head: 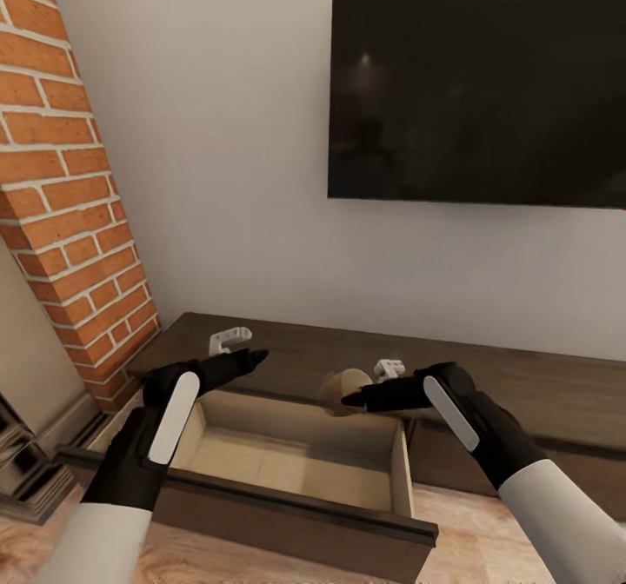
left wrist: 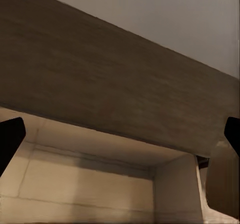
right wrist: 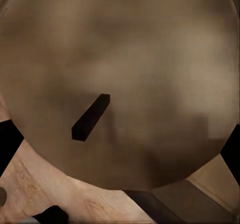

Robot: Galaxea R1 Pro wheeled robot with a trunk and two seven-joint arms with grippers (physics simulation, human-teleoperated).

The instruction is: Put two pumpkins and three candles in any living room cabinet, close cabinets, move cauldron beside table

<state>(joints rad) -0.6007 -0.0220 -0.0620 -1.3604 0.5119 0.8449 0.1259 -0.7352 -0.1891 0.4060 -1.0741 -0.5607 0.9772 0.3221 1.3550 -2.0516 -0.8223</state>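
One candle (head: 342, 390), tan-beige, short and stubby, is held in the right claw (head: 355, 400) above the rear right corner of an open drawer (head: 287, 462); the right wrist view meets its flat round top (right wrist: 120, 79) head on, dark wick (right wrist: 91, 117) at centre, a dark finger at each side edge against its rim. Right claw: clenched on the candle. One cabinet (head: 522, 393), long, low, dark-brown wood, runs along the pale wall; the drawer is pulled out toward the robot, with a pale beige interior and a dark front panel. Left claw (head: 252, 358): hangs above the drawer's rear left corner, near the cabinet top; in the left wrist view its two dark fingers (left wrist: 10, 139) sit at opposite edges, well apart with nothing between them, so released. That view looks across the beige drawer interior (left wrist: 90, 184) to the brown cabinet top (left wrist: 110, 84), and a tan shape at one edge is probably the candle, though too blurred to confirm. Two small white objects (head: 229, 338) seen against the cabinet top are parts of the robot's own claws. One black wall-mounted screen (head: 478, 89) hangs above the cabinet. One red brick column (head: 69, 193) stands left of the cabinet. Light wood floor (head: 487, 540) lies below the drawer front.
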